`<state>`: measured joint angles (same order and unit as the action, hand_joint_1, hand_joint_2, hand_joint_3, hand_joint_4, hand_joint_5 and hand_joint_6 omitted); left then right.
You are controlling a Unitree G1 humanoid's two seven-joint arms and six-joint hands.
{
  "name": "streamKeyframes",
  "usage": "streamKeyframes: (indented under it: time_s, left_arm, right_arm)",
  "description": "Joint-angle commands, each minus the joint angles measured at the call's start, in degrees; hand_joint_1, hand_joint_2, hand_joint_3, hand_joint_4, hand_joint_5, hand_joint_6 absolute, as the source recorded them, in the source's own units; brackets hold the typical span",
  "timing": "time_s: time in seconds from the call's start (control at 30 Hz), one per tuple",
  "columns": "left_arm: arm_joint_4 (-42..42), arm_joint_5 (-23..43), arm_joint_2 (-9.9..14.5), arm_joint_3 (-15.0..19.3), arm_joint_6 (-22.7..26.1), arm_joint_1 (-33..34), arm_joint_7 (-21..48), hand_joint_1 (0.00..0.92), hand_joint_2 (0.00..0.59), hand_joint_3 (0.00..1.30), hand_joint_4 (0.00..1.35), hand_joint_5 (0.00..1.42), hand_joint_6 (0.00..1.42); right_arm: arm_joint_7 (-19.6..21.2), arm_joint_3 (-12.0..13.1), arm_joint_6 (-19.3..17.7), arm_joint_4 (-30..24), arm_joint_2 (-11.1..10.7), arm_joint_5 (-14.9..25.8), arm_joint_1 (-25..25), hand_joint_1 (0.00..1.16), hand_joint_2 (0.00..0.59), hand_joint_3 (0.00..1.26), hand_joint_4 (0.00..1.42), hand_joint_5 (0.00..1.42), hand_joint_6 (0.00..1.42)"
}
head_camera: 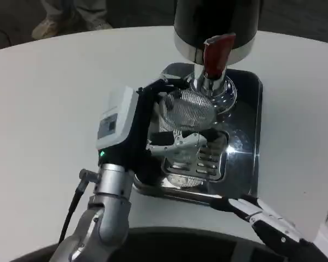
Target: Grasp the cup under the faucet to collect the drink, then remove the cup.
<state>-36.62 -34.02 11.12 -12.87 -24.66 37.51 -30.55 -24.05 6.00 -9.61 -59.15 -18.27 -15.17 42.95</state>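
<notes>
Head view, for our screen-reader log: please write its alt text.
The robot's left hand grips a clear ribbed cup on a shiny metal drip tray, beneath the red-handled faucet of a black drink dispenser. The right hand rests at the tray's near edge.

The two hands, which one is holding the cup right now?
The left hand: its fingers wrap the clear cup under the red faucet lever. The right hand rests at the tray's near edge.
</notes>
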Motion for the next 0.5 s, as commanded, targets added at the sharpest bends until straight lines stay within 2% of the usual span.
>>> streamKeyframes:
  time_s: [0.03, 0.5]
  left_arm:
    - [-1.29, 1.24, -0.4, -0.18, -0.81, 0.03, 0.74, 0.65, 0.039, 0.78, 0.88, 1.07, 0.93]
    - [-2.75, 2.15, -0.64, -1.33, -1.45, 0.77, 2.33, 0.644, 0.047, 0.78, 0.87, 1.06, 0.93]
  right_arm:
    - [0.49, -0.31, 0.05, -0.06, 0.26, 0.71, -0.05, 0.6, 0.466, 0.14, 0.08, 0.01, 0.02]
    - [0.56, -0.83, 0.27, 0.11, 0.36, 0.68, -0.06, 0.6, 0.466, 0.15, 0.08, 0.01, 0.02]
